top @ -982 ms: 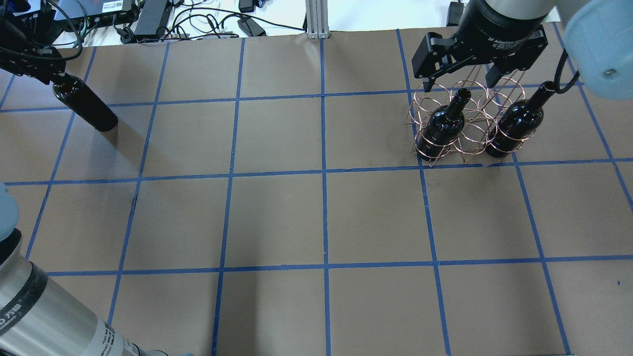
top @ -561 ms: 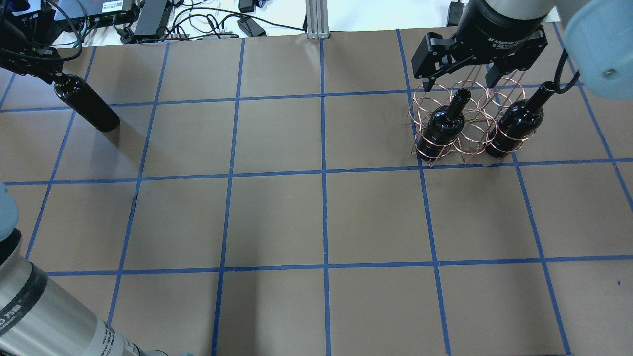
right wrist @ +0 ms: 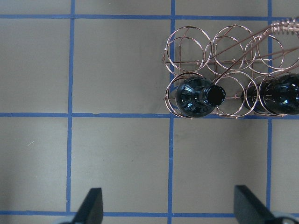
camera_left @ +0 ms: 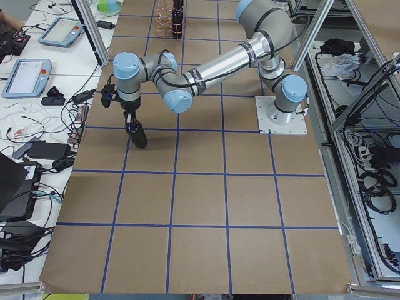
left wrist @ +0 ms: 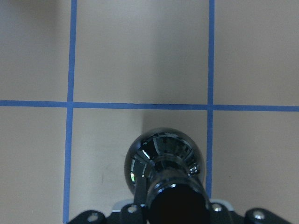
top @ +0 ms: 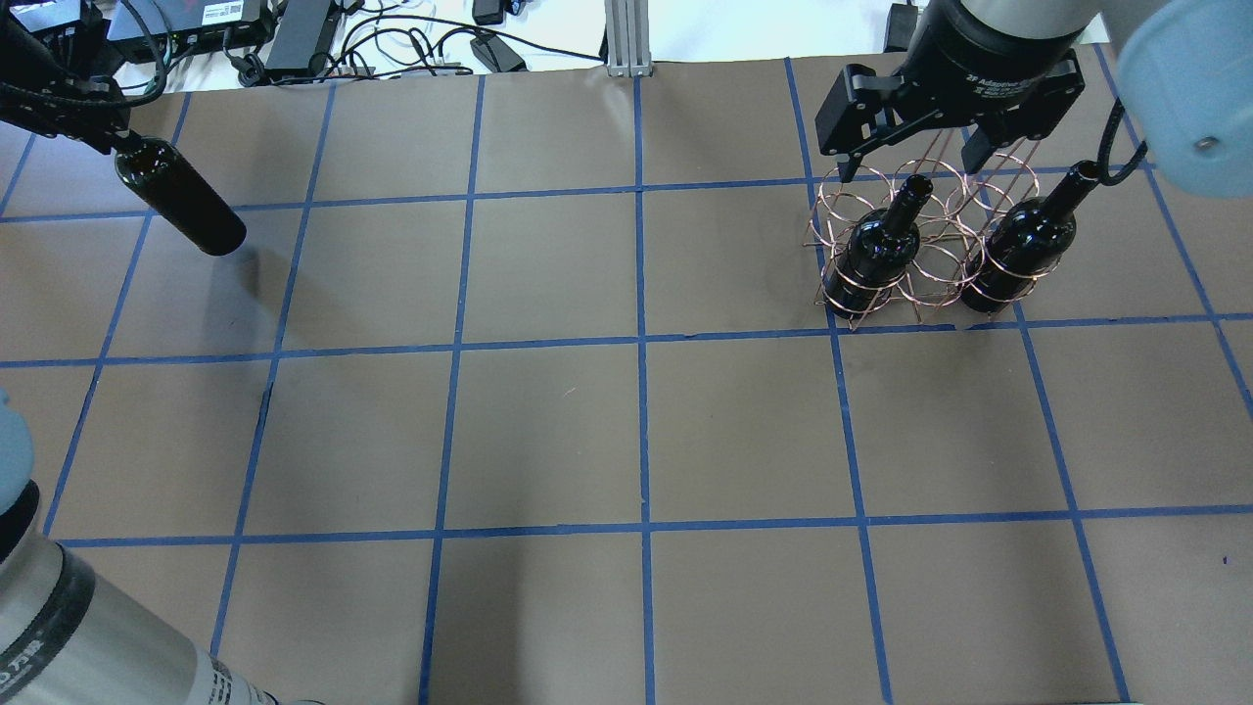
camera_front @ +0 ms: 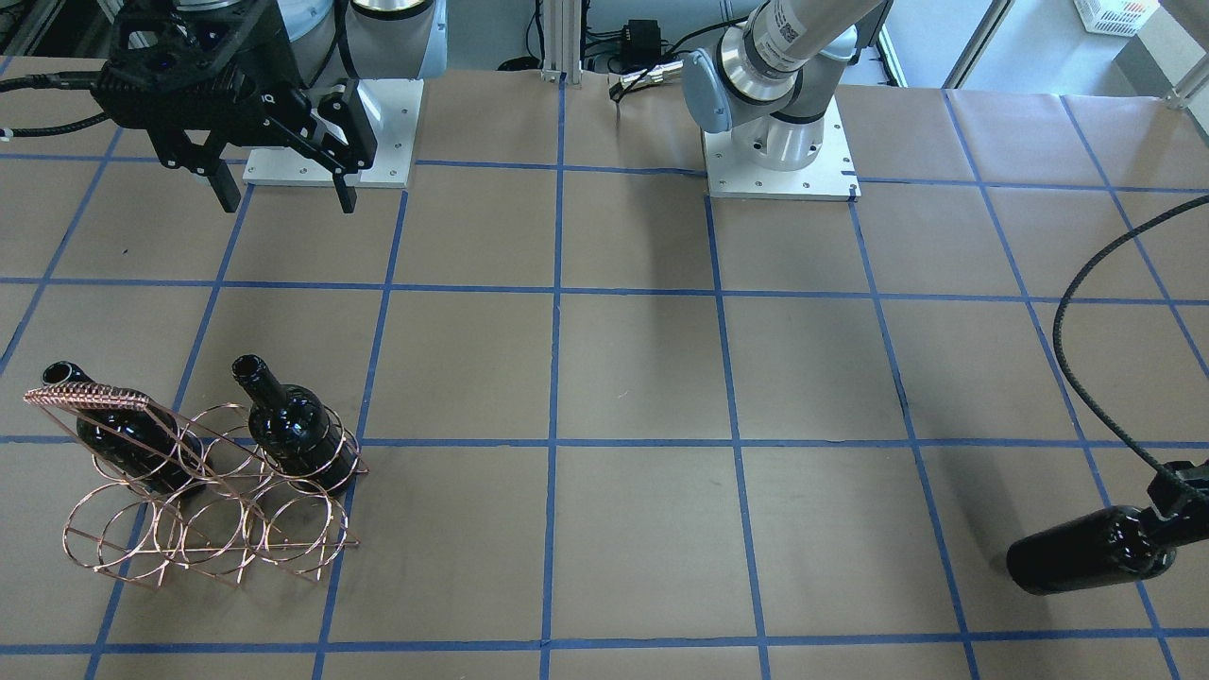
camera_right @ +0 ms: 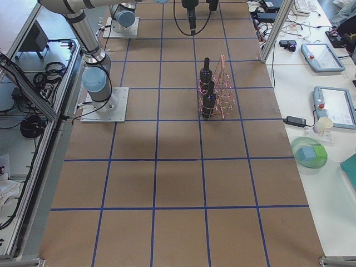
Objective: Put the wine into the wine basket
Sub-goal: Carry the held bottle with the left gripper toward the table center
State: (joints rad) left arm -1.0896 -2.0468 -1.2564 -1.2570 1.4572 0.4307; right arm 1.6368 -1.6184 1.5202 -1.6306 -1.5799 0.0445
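Observation:
My left gripper [top: 110, 145] is shut on the neck of a near-black wine bottle [top: 184, 204] at the table's far left and holds it hanging just above the paper. The bottle also shows in the front view [camera_front: 1086, 562] and from above in the left wrist view [left wrist: 162, 161]. The copper wire wine basket [top: 925, 257] stands at the far right with two dark bottles [top: 879, 247] [top: 1023, 245] upright in its near row. My right gripper [top: 908, 164] is open and empty above the basket. In the right wrist view the basket [right wrist: 224, 46] lies ahead of the fingers [right wrist: 91, 207].
Cables and power bricks [top: 294, 39] and an aluminium post [top: 626, 39] lie along the far table edge. The two arm bases [camera_front: 779, 151] [camera_front: 331, 132] stand on the robot's side. A black cable [camera_front: 1067, 359] loops over the table near the held bottle.
My left gripper has carried the bottle a little to the right and higher; its shadow now lies apart from it. The right gripper and the basket have not moved.

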